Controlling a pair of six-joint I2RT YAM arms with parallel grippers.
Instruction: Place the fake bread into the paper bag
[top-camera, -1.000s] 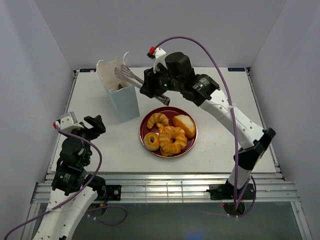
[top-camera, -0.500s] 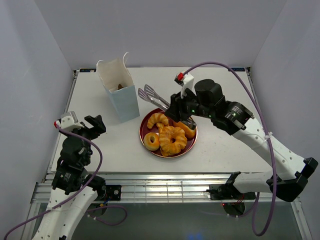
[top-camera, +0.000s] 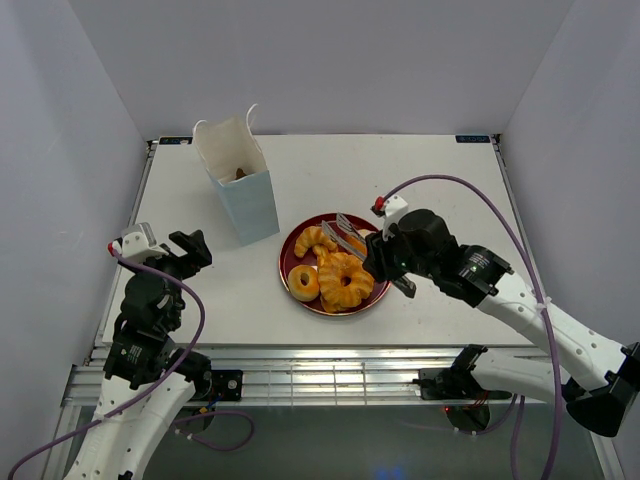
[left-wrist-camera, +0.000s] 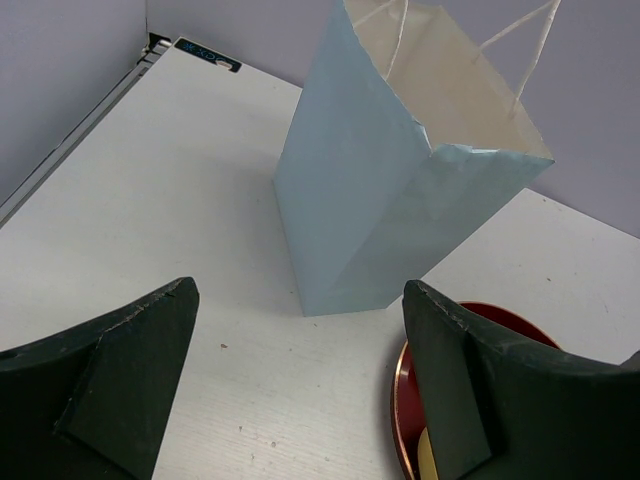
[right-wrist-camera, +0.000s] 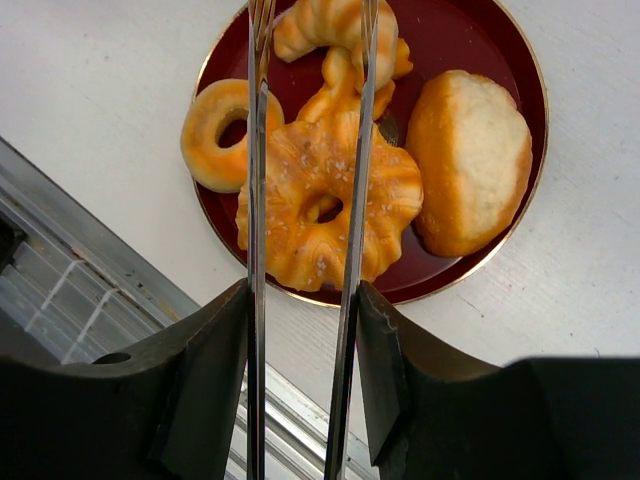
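Note:
The pale blue paper bag (top-camera: 245, 195) stands upright at the back left, with a dark brown piece (top-camera: 240, 174) inside it. It also shows in the left wrist view (left-wrist-camera: 380, 200). On the dark red plate (top-camera: 286, 255) lie a croissant (top-camera: 313, 238), a ring donut (top-camera: 303, 283) and a twisted ring (top-camera: 345, 280). A bun (right-wrist-camera: 470, 160) lies there too. My right gripper (top-camera: 385, 262) is shut on the silver tongs (right-wrist-camera: 355, 150). The tongs' arms are spread above the twisted ring (right-wrist-camera: 310, 215), with their tips over the croissant (right-wrist-camera: 320, 25). My left gripper (top-camera: 160, 250) is open and empty, left of the plate.
The plate's rim (left-wrist-camera: 400, 390) shows beside my left gripper's right finger. Grey walls enclose the table on three sides. A metal rail runs along the near edge (right-wrist-camera: 60, 300), close below the plate.
My right arm has swung the tongs from above the bag down and back to the plate, over the pastries. The left arm has not moved.

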